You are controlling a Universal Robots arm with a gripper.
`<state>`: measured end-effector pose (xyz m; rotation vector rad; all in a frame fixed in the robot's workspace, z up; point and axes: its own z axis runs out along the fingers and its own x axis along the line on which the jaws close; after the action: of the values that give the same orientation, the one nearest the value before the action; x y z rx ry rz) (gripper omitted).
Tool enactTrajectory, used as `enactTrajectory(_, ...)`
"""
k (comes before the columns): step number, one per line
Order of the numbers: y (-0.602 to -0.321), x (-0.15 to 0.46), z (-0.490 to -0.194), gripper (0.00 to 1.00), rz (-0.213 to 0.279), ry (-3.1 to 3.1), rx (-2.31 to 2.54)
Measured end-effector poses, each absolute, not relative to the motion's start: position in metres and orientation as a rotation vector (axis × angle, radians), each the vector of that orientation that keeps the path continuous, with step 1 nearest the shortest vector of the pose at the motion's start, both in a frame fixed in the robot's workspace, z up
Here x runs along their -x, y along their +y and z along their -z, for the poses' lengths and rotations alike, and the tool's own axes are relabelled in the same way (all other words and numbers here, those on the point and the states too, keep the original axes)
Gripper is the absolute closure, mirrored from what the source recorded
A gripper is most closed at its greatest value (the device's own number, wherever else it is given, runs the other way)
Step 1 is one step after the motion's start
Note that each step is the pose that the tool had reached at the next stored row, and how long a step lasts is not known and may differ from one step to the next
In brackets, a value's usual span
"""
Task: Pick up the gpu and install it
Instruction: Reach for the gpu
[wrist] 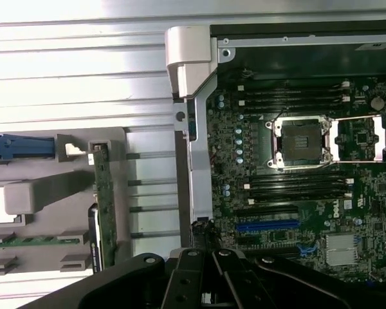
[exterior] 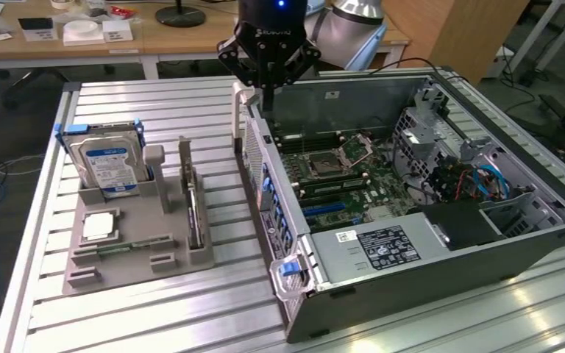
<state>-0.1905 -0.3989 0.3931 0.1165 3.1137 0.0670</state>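
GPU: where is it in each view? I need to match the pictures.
Exterior view: the gpu stands on edge in the gray holder, on its side nearest the case.
Wrist view: the gpu is the thin green-edged card in the holder, again nearest the case.
Shared landmark: the CPU socket in the case.

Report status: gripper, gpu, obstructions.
Gripper over computer case wall, apart from gpu. Gpu upright on edge in gray holder, not held. Hard drive stands clear of it.
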Motion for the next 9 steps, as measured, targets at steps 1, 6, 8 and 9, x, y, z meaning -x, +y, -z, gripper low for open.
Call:
enactTrajectory(1,-0.399,0.192,-0.393,0.89,-0.067,3.114,-0.116)
enactTrajectory(6,-0.399,0.198,-0.393,0.89,-0.067,3.114,-0.117)
enactTrajectory(8,-0.399,0.201,-0.393,0.89,-0.067,3.114,-0.117)
enactTrajectory(9,-0.399,0.202,-0.393,0.89,-0.067,3.114,-0.117)
